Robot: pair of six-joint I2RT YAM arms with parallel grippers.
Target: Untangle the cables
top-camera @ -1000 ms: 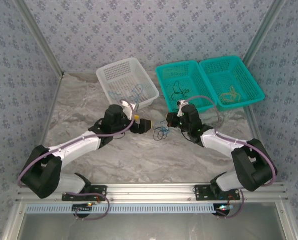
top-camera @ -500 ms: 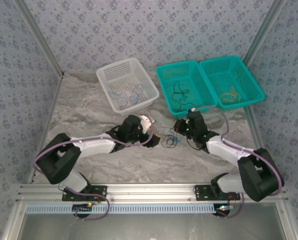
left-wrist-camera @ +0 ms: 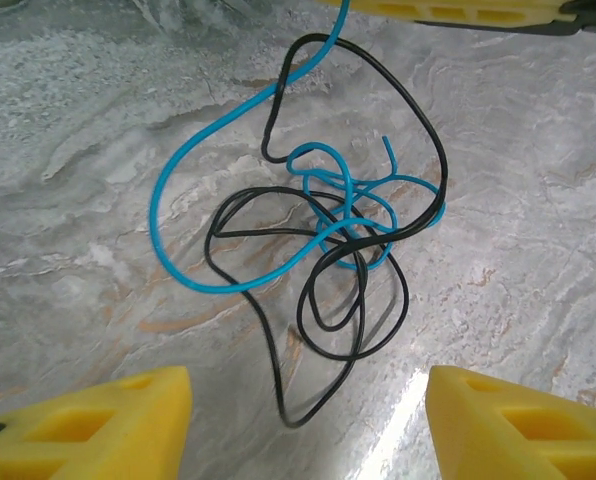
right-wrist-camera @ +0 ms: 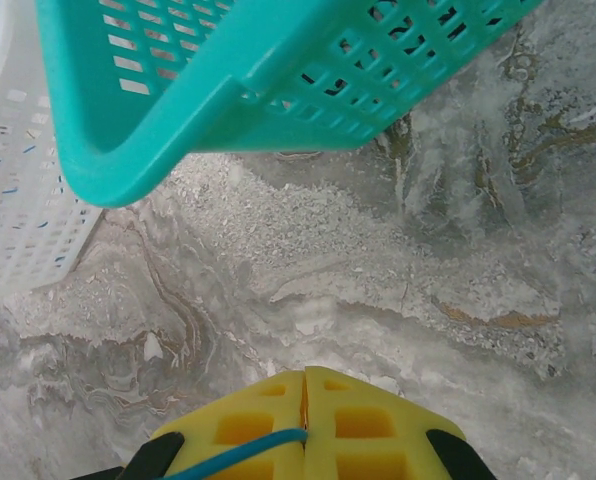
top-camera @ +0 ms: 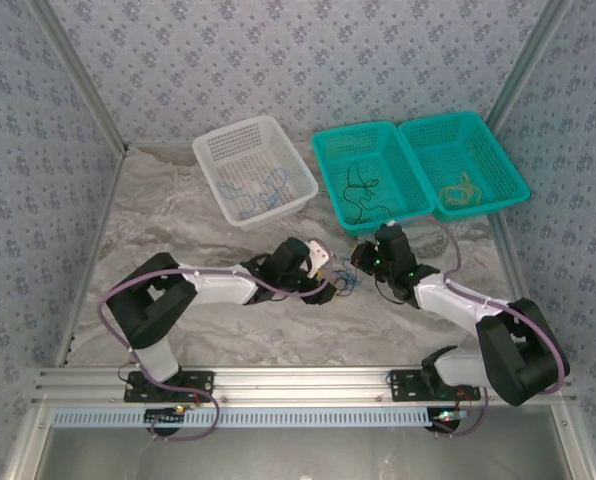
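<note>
A tangle of thin blue and black cables (left-wrist-camera: 328, 230) lies on the marble table between the two grippers, and shows in the top view as the tangle (top-camera: 346, 281). My left gripper (left-wrist-camera: 306, 400) is open, its yellow fingers either side of the lowest black loop without touching it; from above the left gripper (top-camera: 329, 286) sits just left of the tangle. My right gripper (right-wrist-camera: 304, 410) is shut on the blue cable (right-wrist-camera: 233, 455), which runs out to its left. The right gripper's yellow fingers (left-wrist-camera: 448, 10) stand at the tangle's far side, blue cable rising into them.
Three baskets stand behind: a white basket (top-camera: 233, 128) with blue wires, a teal basket (top-camera: 356, 129) with black wires, another teal basket (top-camera: 440, 118) with yellow-tan wires. The teal basket's corner (right-wrist-camera: 278, 70) and the white basket (right-wrist-camera: 18, 200) lie just ahead of the right gripper.
My left arm has stretched out to the right and lowered to the tangle, its jaws narrowing. The right gripper, still shut on the blue cable, has shifted slightly nearer and rightwards, dragging the tangle.
</note>
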